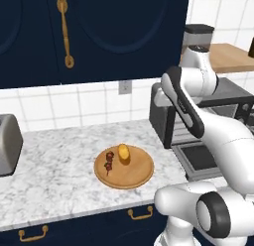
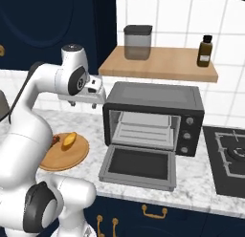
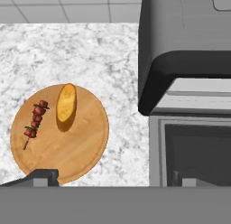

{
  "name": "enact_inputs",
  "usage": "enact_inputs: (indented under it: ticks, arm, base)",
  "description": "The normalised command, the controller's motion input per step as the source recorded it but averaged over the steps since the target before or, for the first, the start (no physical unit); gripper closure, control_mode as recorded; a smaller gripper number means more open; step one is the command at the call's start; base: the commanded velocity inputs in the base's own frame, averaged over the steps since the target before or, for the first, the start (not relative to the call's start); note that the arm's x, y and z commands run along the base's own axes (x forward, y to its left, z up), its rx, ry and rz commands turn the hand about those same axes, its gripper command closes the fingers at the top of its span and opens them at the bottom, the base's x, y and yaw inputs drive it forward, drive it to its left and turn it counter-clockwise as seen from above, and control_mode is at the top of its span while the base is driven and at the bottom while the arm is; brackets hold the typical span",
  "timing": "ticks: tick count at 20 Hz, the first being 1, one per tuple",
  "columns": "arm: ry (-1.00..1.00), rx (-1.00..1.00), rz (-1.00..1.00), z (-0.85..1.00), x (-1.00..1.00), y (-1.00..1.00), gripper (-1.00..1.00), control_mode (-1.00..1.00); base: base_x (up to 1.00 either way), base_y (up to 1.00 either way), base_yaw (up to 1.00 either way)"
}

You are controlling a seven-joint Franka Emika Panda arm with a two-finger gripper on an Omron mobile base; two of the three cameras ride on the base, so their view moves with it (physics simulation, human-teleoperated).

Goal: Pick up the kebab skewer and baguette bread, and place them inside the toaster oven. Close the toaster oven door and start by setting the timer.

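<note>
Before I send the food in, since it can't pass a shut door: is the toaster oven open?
Open. The toaster oven door lies flat on the counter, and the wire rack shows inside the toaster oven.

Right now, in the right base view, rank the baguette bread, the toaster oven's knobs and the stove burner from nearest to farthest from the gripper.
1. baguette bread, on the plate below the gripper.
2. knobs, on the toaster oven, right side.
3. stove burner, far right.
</note>
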Motion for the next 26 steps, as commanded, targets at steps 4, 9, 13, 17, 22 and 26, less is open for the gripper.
enact_inputs:
  ticks: [4, 9, 13, 17, 22, 26]
  arm:
    - [0.0, 0.0, 0.0, 0.0, 0.0, 0.0, -1.0, 1.0]
    - [0.0, 0.0, 0.0, 0.0, 0.0, 0.0, -1.0, 1.0]
    - [0.0, 0.0, 0.0, 0.0, 0.0, 0.0, -1.0, 1.0]
    - [0.0, 0.0, 0.0, 0.0, 0.0, 0.0, -1.0, 1.0]
    - [0.0, 0.0, 0.0, 0.0, 0.0, 0.0, -1.0, 1.0]
    - [0.0, 0.0, 0.0, 0.0, 0.0, 0.0, -1.0, 1.0]
  base:
    - [0.52, 0.0, -0.09]
    - [0.45, 0.0, -0.08]
    - [0.05, 0.0, 0.0]
    - [0.0, 0.0, 0.0]
    - [0.0, 0.0, 0.0]
    - [0.0, 0.0, 0.0]
